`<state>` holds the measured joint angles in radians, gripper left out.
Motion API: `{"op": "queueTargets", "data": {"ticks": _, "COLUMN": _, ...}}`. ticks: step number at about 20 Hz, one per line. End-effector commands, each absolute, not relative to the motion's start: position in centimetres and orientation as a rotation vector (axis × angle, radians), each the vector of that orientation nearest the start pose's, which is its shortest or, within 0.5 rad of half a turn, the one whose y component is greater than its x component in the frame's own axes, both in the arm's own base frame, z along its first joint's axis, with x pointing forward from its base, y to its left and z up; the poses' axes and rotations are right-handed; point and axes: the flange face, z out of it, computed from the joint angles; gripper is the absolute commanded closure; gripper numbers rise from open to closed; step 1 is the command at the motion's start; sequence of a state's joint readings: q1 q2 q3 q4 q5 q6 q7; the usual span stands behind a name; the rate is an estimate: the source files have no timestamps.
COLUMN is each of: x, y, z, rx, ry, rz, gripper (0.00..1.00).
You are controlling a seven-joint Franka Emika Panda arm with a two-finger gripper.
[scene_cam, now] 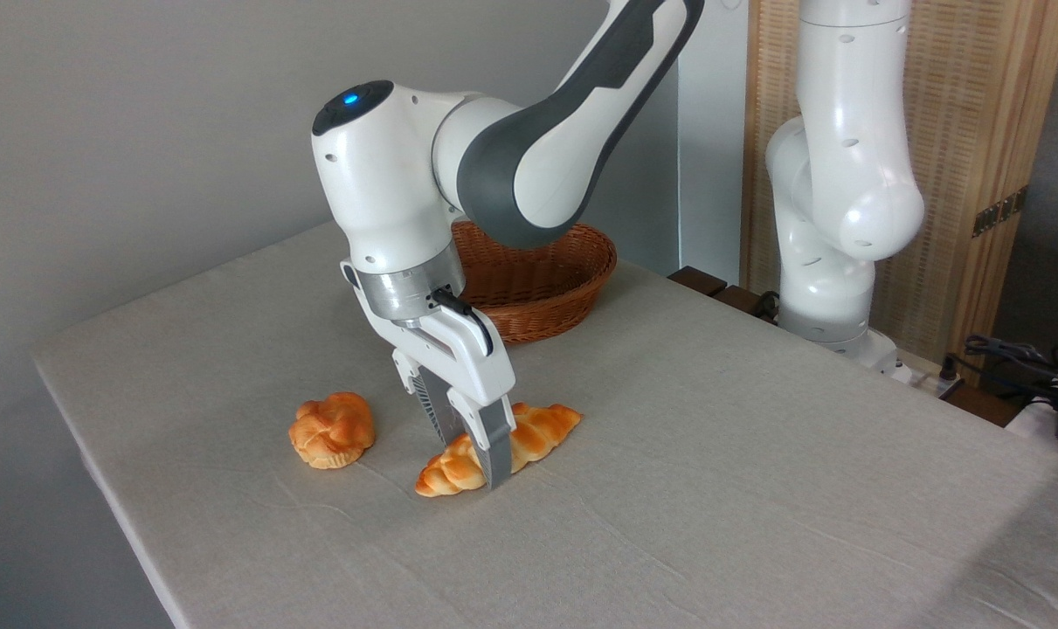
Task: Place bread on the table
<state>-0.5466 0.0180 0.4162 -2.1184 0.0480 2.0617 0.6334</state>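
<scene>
**Loaf down on the cloth, jaws letting go**

The bread (529,439) lies lengthwise on the desk (756,489), near its front-left part, its underside apparently resting on the cloth. The gripper (467,445) straddles the loaf at its middle: one finger (496,450) stands on the near side and the other sits behind, with the jaws opening around the loaf. Whether they still touch it cannot be told from this view.

Judged from that, the step in hand is the release. To do it well, the jaws should open fully before any lift, so that neither pad drags the crust. The rise should then be straight up, since the loaf has tapered ends and could swivel if nudged to one side. A check that the loaf bears fully on the cloth first would avoid a drop, though any fall looks slight.

The loaf is a long braid, glazed golden-orange with paler seams between its plaits; its sheen suggests a smooth, somewhat slippery surface. To the left, apart from it, sits a small knotted bun (332,430) of similar colour. The cloth is plain grey-beige, matte, with faint wrinkles that should offer some friction. Further back, partly hidden by the arm, stands a brown wicker basket (572,279), oval and coarsely woven.
</scene>
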Motion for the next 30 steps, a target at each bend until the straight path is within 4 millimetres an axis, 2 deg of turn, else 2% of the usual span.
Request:
{"op": "queueTargets", "data": {"ticks": 1, "x": 53.7, "y": -6.4, "z": 39.8, "rx": -2.859, "ry": 1.196, "rz": 0.123, "gripper": 0.0}}
{"op": "queueTargets", "data": {"ticks": 3, "x": 54.2, "y": -6.4, "z": 41.3, "rx": -2.862, "ry": 1.184, "rz": 0.088, "gripper": 0.0}}
{"op": "queueTargets", "data": {"ticks": 8, "x": 55.7, "y": -6.9, "z": 49.6, "rx": -2.908, "ry": 1.151, "rz": 0.027, "gripper": 0.0}}
{"op": "queueTargets", "data": {"ticks": 10, "x": 55.6, "y": -7.1, "z": 52.5, "rx": -2.961, "ry": 1.137, "rz": 0.018, "gripper": 0.0}}
{"op": "queueTargets", "data": {"ticks": 12, "x": 55.3, "y": -7.7, "z": 57.1, "rx": -2.978, "ry": 1.133, "rz": 0.024, "gripper": 0.0}}
{"op": "queueTargets", "data": {"ticks": 15, "x": 54.6, "y": -8.5, "z": 61.1, "rx": -3.008, "ry": 1.057, "rz": 0.014, "gripper": 0.0}}
{"op": "queueTargets", "data": {"ticks": 19, "x": 54.9, "y": -8.4, "z": 62.1, "rx": -3.02, "ry": 1.01, "rz": -0.019, "gripper": 0.0}}
{"op": "queueTargets", "data": {"ticks": 25, "x": 55.0, "y": -7.9, "z": 62.0, "rx": -3.019, "ry": 1.009, "rz": -0.018, "gripper": 0.0}}
{"op": "queueTargets", "data": {"ticks": 28, "x": 54.9, "y": -8.6, "z": 62.0, "rx": -3.011, "ry": 1.03, "rz": -0.017, "gripper": 0.0}}
{"op": "queueTargets", "data": {"ticks": 30, "x": 55.0, "y": -7.9, "z": 62.0, "rx": -3.018, "ry": 1.012, "rz": -0.018, "gripper": 0.0}}
